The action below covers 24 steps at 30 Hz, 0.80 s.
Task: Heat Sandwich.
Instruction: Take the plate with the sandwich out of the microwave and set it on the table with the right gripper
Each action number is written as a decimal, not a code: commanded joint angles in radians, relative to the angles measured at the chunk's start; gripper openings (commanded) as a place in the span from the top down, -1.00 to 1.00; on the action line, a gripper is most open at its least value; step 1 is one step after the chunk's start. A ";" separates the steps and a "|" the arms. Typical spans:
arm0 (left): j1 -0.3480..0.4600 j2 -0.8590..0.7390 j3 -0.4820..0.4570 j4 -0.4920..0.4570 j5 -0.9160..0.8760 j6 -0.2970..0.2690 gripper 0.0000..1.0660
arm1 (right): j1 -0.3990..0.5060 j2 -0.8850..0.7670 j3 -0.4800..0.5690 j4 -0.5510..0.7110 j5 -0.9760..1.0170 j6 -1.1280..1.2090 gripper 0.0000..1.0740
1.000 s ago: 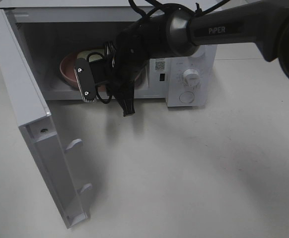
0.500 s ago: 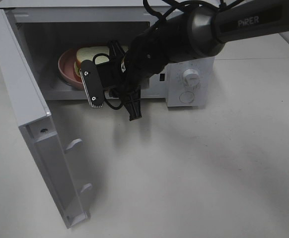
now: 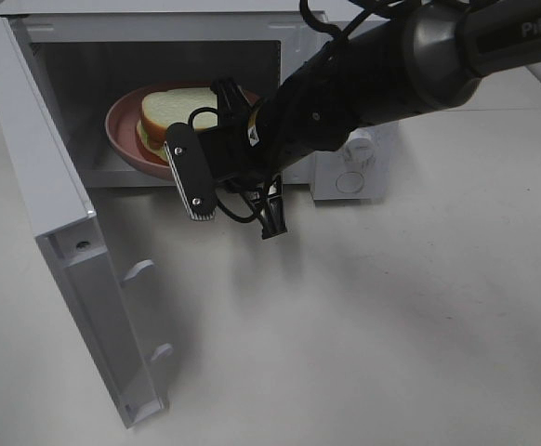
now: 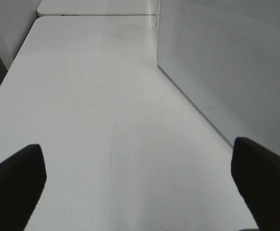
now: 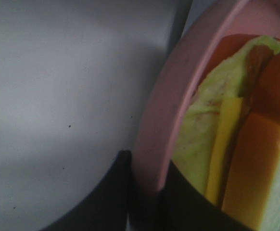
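We've got the right gripper (image 5: 145, 192) pinching the pink plate (image 3: 122, 139) rim, so let's keep the sandwich (image 3: 173, 111) level sliding out of the microwave (image 3: 345, 177); the left gripper (image 4: 140, 178) idles wide open.

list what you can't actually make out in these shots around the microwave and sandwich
- Exterior high: the right gripper's fingertips are hidden by its own wrist and camera, so its grip shows only in the right wrist view, jaws pinching the pink plate rim.
- Exterior high: the near part of the sandwich is hidden by that arm.
- Exterior high: the microwave dial is largely hidden by the arm.
- Left wrist: the left gripper shows only its blurred fingertips.
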<state>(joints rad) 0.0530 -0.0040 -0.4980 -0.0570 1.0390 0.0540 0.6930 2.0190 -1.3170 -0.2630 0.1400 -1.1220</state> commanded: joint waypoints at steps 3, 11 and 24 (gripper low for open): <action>0.001 -0.021 0.004 0.004 -0.009 -0.006 -0.89 | -0.005 -0.093 0.089 -0.042 -0.051 -0.003 0.98; 0.001 -0.021 0.004 0.004 -0.009 -0.006 -0.89 | -0.005 -0.176 0.191 -0.046 -0.082 -0.003 0.98; 0.001 -0.021 0.004 0.004 -0.009 -0.006 -0.89 | -0.005 -0.346 0.403 -0.154 -0.140 -0.002 0.98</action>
<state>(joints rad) 0.0530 -0.0040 -0.4980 -0.0570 1.0390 0.0540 0.6940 1.6920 -0.9110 -0.3970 0.0360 -1.1340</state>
